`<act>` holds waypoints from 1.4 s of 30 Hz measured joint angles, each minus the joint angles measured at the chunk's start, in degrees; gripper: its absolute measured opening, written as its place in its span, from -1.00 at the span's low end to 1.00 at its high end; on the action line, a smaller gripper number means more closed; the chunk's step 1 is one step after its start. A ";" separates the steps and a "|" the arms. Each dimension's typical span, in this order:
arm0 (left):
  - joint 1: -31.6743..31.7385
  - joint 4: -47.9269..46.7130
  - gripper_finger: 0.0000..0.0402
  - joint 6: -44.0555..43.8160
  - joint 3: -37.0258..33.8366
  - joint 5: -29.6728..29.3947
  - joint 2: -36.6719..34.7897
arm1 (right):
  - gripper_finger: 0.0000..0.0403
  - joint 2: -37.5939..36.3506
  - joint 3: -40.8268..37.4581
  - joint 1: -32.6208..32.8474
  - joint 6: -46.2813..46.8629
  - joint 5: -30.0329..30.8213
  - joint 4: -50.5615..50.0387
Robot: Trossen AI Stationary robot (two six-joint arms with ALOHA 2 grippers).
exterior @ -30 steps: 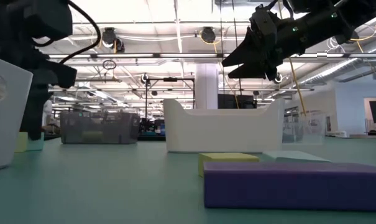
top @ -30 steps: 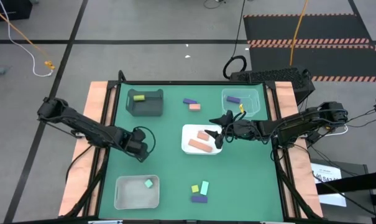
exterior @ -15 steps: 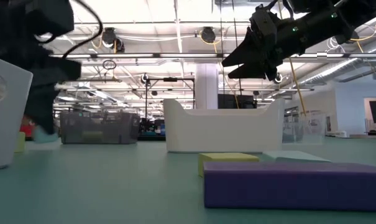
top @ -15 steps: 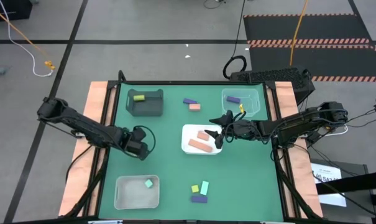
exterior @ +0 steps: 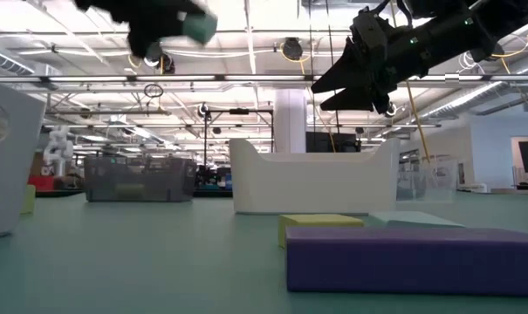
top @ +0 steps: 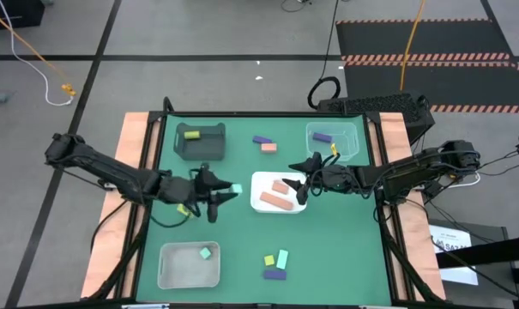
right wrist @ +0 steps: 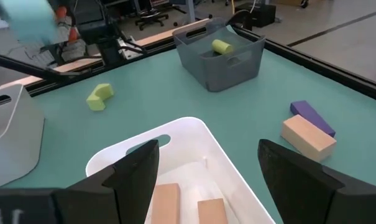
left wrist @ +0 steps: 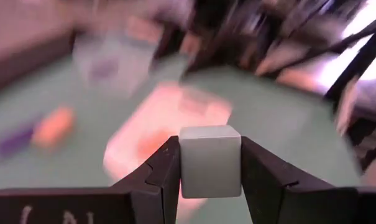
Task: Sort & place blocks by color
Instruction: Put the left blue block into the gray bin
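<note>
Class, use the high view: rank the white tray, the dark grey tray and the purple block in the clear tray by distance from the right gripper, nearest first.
Measured from the right gripper:
1. White tray: directly beside the gripper, mid-table.
2. Purple block: in the clear tray at the table's far right corner.
3. Dark grey tray: far left corner, across the table.

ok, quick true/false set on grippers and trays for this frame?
1. The left gripper holds a mint cube. True.
2. The right gripper is shut on a pink block. False: it is open and empty, over the white tray's edge.
3. The white tray holds two pink blocks. True.
4. The dark grey tray holds a purple block. False: it holds a yellow block.
5. A mint block lies in the near light grey tray. True.
</note>
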 joint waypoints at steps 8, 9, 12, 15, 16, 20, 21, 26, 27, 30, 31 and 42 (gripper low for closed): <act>-0.20 20.22 -0.35 15.92 0.00 5.82 -0.30 | 0.33 0.00 0.00 0.00 0.02 0.02 0.00; -0.20 20.61 -0.35 16.09 0.00 6.27 -0.30 | 0.33 0.00 0.00 0.00 0.02 0.02 0.01; -0.20 20.37 -0.35 15.87 0.00 6.46 -0.26 | 0.33 0.00 0.00 0.00 0.02 -0.04 0.00; -0.66 19.53 -0.35 14.12 0.00 6.71 -0.26 | 0.33 0.00 0.00 0.00 0.02 -0.06 0.00; -0.91 18.66 -0.35 12.80 0.00 7.66 -0.26 | 0.33 0.00 0.00 0.00 0.02 -0.07 0.00; -2.35 11.57 -0.35 1.23 0.00 15.02 -0.26 | 0.33 0.00 0.00 0.00 0.02 -0.09 0.00; -2.84 9.40 -0.35 -2.69 0.00 17.42 -0.26 | 0.33 0.00 0.00 0.00 0.02 -0.09 0.00; -5.73 -3.37 -0.35 -23.92 0.00 27.50 -0.26 | 0.33 0.00 0.00 0.00 0.01 -0.11 0.00; -6.46 -6.11 -0.35 -28.16 0.00 29.08 -0.26 | 0.33 0.00 0.00 0.00 0.02 -0.11 0.00; -9.19 -14.40 -0.35 -39.81 0.00 32.42 -0.26 | 0.33 0.00 0.00 0.00 0.02 -0.11 0.00; -10.22 -17.51 -0.35 -43.11 0.00 33.03 -0.26 | 0.33 0.00 0.00 0.00 0.02 -0.13 0.00; -19.55 -36.06 -0.35 -62.25 -0.02 33.27 -0.08 | 0.33 0.00 0.00 0.00 0.02 -0.17 -0.02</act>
